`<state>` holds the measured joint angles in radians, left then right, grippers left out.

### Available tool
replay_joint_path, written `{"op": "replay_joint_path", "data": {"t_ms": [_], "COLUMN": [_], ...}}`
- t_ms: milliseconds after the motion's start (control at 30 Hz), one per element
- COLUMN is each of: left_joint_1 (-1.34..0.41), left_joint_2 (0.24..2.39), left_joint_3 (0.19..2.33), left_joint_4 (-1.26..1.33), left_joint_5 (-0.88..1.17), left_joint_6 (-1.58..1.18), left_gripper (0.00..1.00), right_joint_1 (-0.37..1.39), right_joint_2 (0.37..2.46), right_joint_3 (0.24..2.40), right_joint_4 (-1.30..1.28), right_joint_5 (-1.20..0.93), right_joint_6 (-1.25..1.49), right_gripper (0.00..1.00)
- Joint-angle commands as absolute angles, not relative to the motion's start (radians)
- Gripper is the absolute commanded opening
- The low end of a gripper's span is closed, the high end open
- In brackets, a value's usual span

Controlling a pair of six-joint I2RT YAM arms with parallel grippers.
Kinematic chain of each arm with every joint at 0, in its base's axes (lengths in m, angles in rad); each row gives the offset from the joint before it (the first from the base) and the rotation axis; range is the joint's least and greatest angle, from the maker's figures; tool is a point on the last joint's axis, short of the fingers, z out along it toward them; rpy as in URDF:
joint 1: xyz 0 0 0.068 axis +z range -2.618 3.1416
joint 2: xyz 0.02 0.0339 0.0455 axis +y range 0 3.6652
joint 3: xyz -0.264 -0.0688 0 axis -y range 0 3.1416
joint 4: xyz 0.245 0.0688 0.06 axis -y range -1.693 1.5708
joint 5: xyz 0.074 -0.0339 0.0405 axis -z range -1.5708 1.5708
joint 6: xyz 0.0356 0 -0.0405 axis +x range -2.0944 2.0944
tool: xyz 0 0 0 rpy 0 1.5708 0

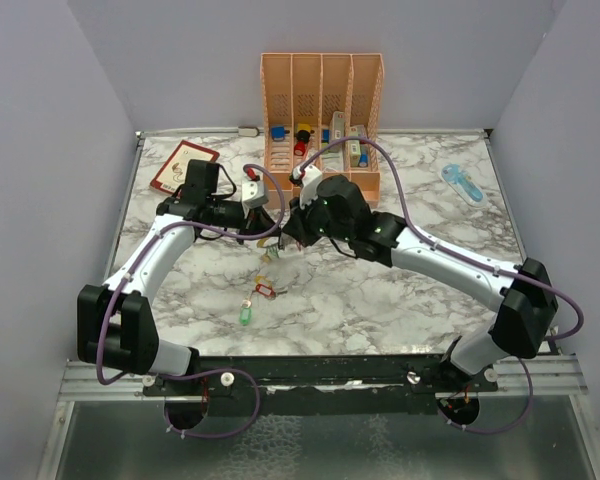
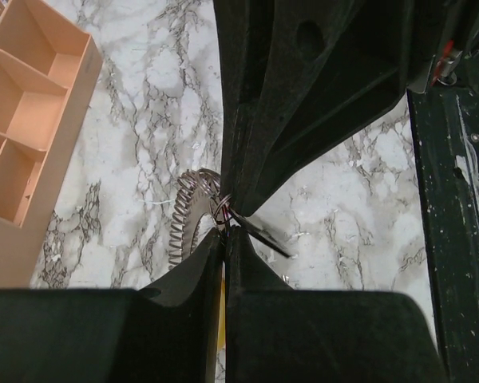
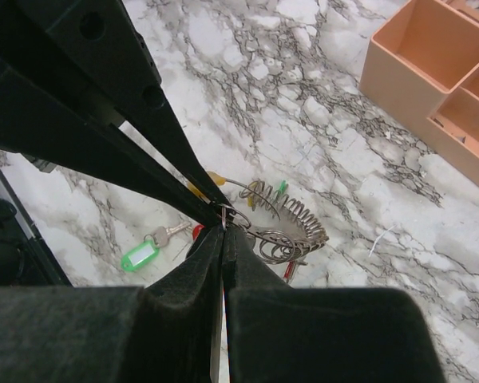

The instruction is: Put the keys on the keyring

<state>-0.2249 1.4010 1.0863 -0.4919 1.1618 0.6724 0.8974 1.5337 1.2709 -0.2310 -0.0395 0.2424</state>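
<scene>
Top external view: my arms bend inward, and my left gripper (image 2: 225, 230) and right gripper (image 3: 223, 226) both pinch the keyring (image 3: 298, 223).

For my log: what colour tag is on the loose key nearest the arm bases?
Green tag, clearest in the right wrist view.

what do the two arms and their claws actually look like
Both the left arm and right arm have white tube links between chunky black joint housings, with a purple cable looping along each. The left claw and right claw are matte black, with two flat wedge fingers tapering to thin tips. No markings are legible.
</scene>
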Motion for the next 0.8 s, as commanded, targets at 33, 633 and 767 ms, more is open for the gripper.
{"op": "replay_joint_path", "data": {"t_ms": [33,633,767], "left_joint_1": [-0.233,-0.233,-0.233], "left_joint_2": [1.398,1.4,1.399], "left_joint_3": [1.126,1.151,1.158], "left_joint_4": [-0.543,-0.59,-0.609], "left_joint_5": [1.19,1.206,1.21], "left_joint_6": [0.743,0.799,0.818], "left_gripper": [0.0,0.0,0.0], "right_joint_1": [0.877,0.819,0.804], "right_joint_2": [1.553,1.545,1.545], "right_joint_3": [1.306,1.289,1.277], "right_joint_4": [-0.248,-0.262,-0.258], "right_joint_5": [-0.059,-0.135,-0.164], "right_joint_6": [0.27,0.318,0.334], "right_gripper": [0.01,0.01,0.01]}}
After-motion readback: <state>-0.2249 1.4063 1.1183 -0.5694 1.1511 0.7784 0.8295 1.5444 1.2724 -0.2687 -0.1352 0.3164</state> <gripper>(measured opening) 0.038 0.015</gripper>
